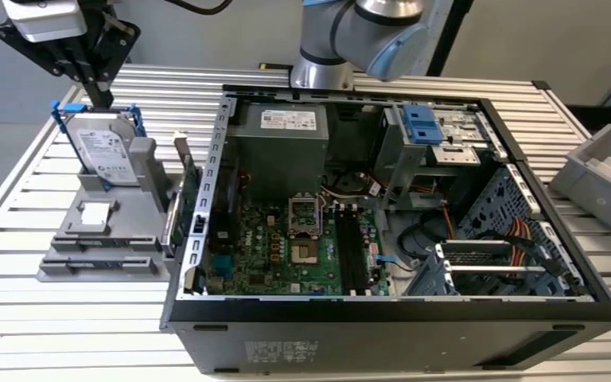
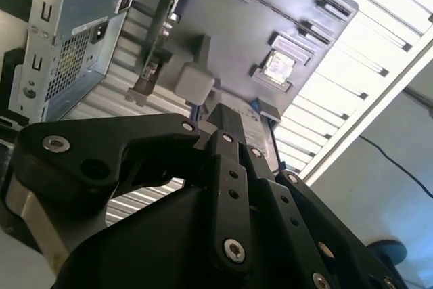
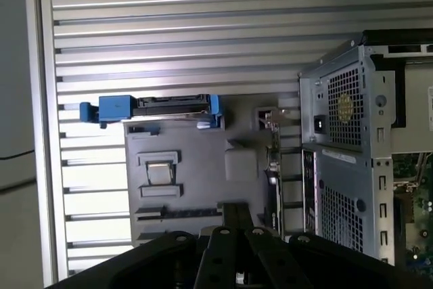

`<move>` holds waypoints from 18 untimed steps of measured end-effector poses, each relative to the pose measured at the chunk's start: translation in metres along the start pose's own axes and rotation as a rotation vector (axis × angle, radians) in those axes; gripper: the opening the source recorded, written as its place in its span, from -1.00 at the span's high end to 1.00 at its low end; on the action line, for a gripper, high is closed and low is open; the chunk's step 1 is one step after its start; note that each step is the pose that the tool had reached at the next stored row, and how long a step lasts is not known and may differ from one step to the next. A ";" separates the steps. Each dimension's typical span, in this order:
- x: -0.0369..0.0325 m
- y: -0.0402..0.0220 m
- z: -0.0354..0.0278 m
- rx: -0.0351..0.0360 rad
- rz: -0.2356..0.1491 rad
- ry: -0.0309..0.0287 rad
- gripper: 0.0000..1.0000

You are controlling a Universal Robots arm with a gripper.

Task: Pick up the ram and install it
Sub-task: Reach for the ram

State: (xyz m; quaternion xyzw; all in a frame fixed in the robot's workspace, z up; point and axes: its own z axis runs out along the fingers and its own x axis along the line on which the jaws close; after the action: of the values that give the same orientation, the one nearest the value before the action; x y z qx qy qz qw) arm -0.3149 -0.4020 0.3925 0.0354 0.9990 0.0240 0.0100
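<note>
In the exterior view my gripper [image 1: 102, 102] hangs at the left, just above the top edge of the upright hard drive [image 1: 106, 150] in the grey parts holder [image 1: 125, 239]. Its fingers are pressed together with nothing between them. In both wrist views the shut fingertips [image 3: 237, 213] [image 2: 226, 118] point down at the holder. A long dark strip [image 3: 177, 213] lies in a slot of the holder and looks like the ram, also seen in the exterior view [image 1: 102, 261]. The black memory slots [image 1: 350, 251] sit on the motherboard inside the open computer case [image 1: 391, 310].
The holder also carries a silver processor chip [image 1: 91, 213] and an upright green card [image 1: 184, 199] close to the case wall. The arm's base [image 1: 321, 72] stands behind the case. A grey bin [image 1: 603, 179] sits at the exterior view's right. All rests on a slatted metal table [image 1: 72, 334].
</note>
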 end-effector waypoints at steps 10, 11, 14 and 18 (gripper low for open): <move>0.0228 -0.0025 -0.0005 0.0000 0.000 0.0000 1.00; 0.0248 -0.0027 -0.0005 0.0000 0.000 0.0000 1.00; 0.0300 -0.0033 -0.0006 0.0000 0.000 0.0000 1.00; 0.0338 -0.0036 -0.0006 -0.0001 0.000 0.0000 1.00</move>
State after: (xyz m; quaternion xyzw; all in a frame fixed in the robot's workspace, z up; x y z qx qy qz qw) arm -0.3489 -0.4032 0.3923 0.0354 0.9990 0.0240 0.0100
